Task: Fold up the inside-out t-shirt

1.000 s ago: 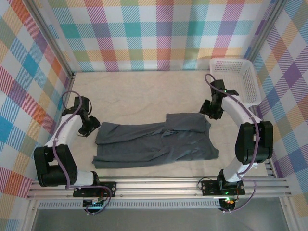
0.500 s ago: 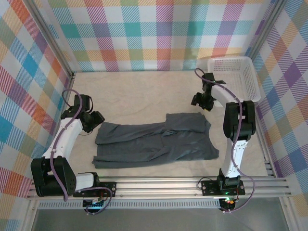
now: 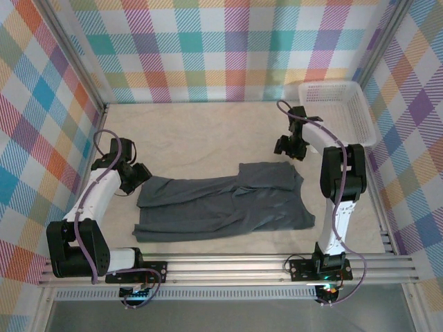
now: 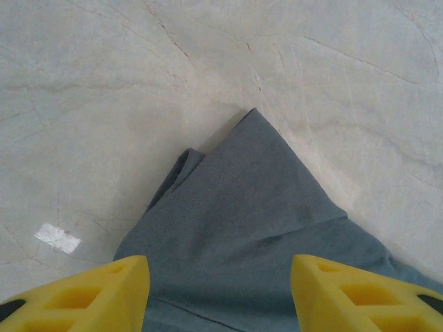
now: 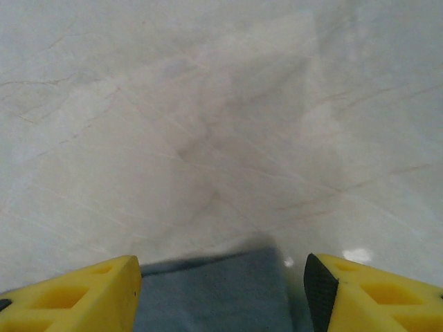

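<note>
1. Slate blue-grey cloth, the inside-out t-shirt (image 3: 221, 204), lay flat on the pale table (image 3: 201, 131) as a long band running left to right, in the near half between the two arms. It was well apart from the white mesh basket (image 3: 331, 84) in the far right corner
2. The left gripper (image 3: 135, 176) sat at the shirt's far left corner. In the left wrist view its yellow fingers (image 4: 90, 294) stood wide apart, with the pointed corner of cloth (image 4: 256, 228) lying slack beneath the gap and nothing pinched
3. The right gripper (image 3: 285, 146) hung just beyond the shirt's far right corner. Its wrist view showed the fingers (image 5: 76, 294) parted in the same way, a strip of the cloth's edge (image 5: 214, 297) low between them and bare table ahead, so it held nothing either
4. One arm at each end of the band suited a two-handed fold, judging by the placing. Each set of spread fingers lined up on a far corner, probably so both could be pinched together and carried over the length of the garment
5. The cloth looked part-way folded, with a layered ridge near its middle right. The right gripper seemed to need to come nearer before it could close on its corner
</note>
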You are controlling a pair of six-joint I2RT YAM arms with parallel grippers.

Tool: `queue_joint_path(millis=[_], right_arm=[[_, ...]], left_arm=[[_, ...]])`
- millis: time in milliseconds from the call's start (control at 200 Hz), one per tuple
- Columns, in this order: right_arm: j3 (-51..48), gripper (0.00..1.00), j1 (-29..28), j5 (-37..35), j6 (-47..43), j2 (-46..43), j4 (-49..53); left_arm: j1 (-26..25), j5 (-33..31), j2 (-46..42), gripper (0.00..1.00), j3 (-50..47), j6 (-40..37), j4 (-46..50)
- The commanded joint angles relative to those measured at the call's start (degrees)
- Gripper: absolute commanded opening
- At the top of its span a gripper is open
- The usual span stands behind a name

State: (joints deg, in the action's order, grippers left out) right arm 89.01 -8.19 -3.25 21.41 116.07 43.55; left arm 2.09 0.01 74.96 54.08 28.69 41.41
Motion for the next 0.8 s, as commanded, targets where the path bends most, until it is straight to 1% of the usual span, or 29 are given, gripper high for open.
queue_joint_path(millis=[0, 110, 235, 325, 370, 465, 580, 715, 745, 795], right_arm=[[2.4, 0.64, -0.1, -3.9, -3.0, -5.4, 2.4], [3.3, 0.65, -0.5, -2.9, -3.1, -6.5, 2.8], [-0.9, 0.66, -3.3, -7.0, -1.9, -7.1, -0.4], [-1.8, 0.68, -4.8, -11.2, -0.7, -4.5, 0.0], [-1.6, 0.7, -5.1, -12.9, -0.4, -3.2, 0.5], [-1.2, 0.71, -5.3, -12.3, -0.6, -0.4, 0.4], [0.4, 0.66, -5.3, -9.5, -0.8, 2.9, 1.5], [0.4, 0.62, -5.6, -6.6, -0.8, 4.4, 1.5], [0.3, 0.6, -5.7, -6.1, -0.8, 4.6, 1.3], [0.2, 0.52, -5.7, -5.7, -0.8, 4.8, 1.3]], left_arm=[[-0.3, -1.1, 0.6, 0.56, -0.5, -1.3, -0.5], [-0.3, -0.8, 0.7, 0.56, -0.5, -1.0, -0.9], [-0.4, -0.5, 0.3, 0.56, -1.1, -0.7, -1.5], [-0.4, -0.2, 0.1, 0.56, -1.4, -0.8, -1.9], [-0.4, -0.1, 0.0, 0.56, -1.3, -1.0, -1.7], [-0.4, -0.2, 0.0, 0.57, -1.1, -1.5, -1.6], [-0.4, -0.1, 0.1, 0.57, -1.0, -1.7, -1.6], [-0.4, 0.0, -0.2, 0.57, -1.6, -1.5, -2.0], [-0.4, -0.1, -0.1, 0.57, -1.7, -1.5, -2.1], [-0.5, 0.0, 0.0, 0.57, -1.9, -1.5, -2.2]])
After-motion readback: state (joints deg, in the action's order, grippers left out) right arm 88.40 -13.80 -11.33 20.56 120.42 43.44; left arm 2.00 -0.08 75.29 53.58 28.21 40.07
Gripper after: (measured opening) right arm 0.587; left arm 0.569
